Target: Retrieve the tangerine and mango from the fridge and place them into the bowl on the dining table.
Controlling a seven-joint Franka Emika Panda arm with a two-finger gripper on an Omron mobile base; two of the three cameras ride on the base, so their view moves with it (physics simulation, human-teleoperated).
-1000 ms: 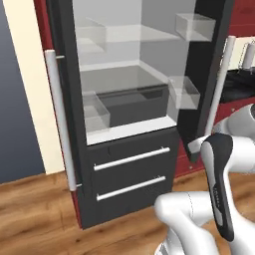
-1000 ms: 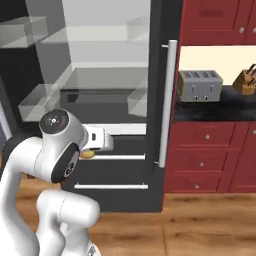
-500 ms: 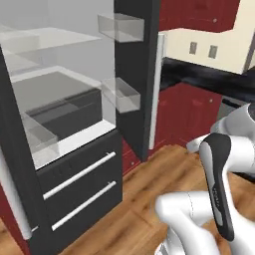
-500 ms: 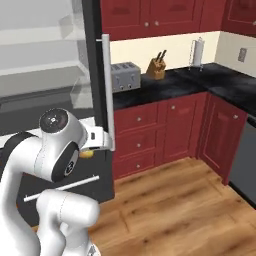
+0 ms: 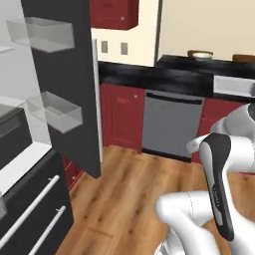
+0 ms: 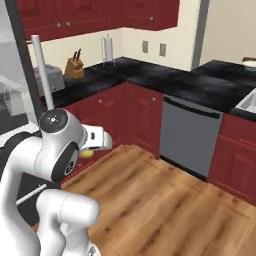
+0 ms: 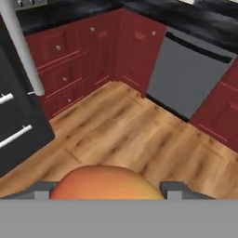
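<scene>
A white robot arm carries a smooth, rounded orange-red mango clamped in its gripper, high over the wooden plank floor beside the open dark grey fridge. The carry to the bowl seems underway; next it must reach the dining surface
</scene>
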